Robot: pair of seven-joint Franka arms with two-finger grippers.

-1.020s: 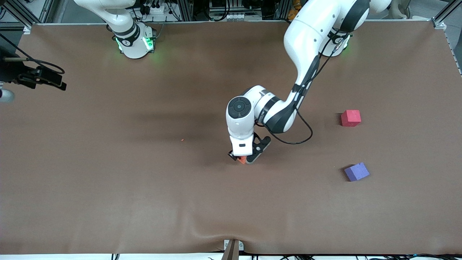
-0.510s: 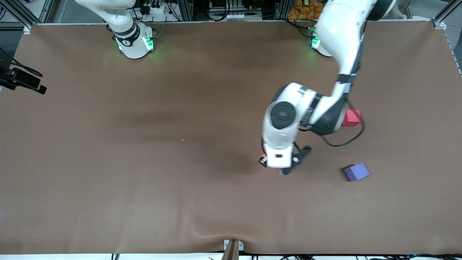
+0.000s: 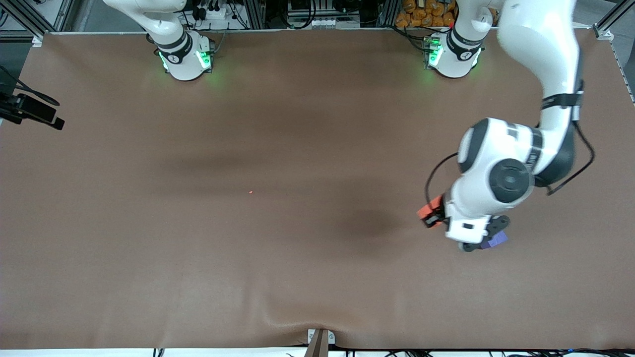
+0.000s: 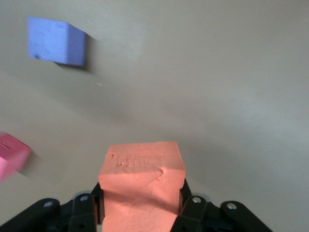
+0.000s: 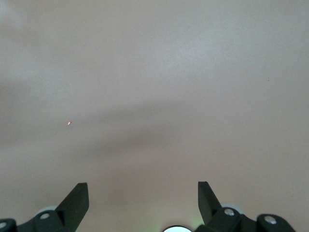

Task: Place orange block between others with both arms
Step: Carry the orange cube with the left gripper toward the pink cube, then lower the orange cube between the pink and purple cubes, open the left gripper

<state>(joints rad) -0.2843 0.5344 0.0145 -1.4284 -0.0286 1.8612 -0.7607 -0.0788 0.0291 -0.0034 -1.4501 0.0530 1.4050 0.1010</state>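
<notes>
Left tool (image 4: 140, 212) clamped on orange block (image 4: 141, 186) aloft near purple-blue cube (image 4: 56, 40); right tool (image 5: 142, 203) apart, waiting; risk: nudging cubes when lowering

Illumination is even and diffuse from overhead in the front view; the brown table cover (image 3: 198, 248) shows soft, broad shadow bands and one darker oval patch near the middle. Green lamps at both arm bases tint the cover beside them. The left wrist view is paler, with motion blur smearing the purple-blue cube (image 4: 56, 40) and the red-pink cube (image 4: 12, 154). The right wrist view is soft and low in contrast.
</notes>
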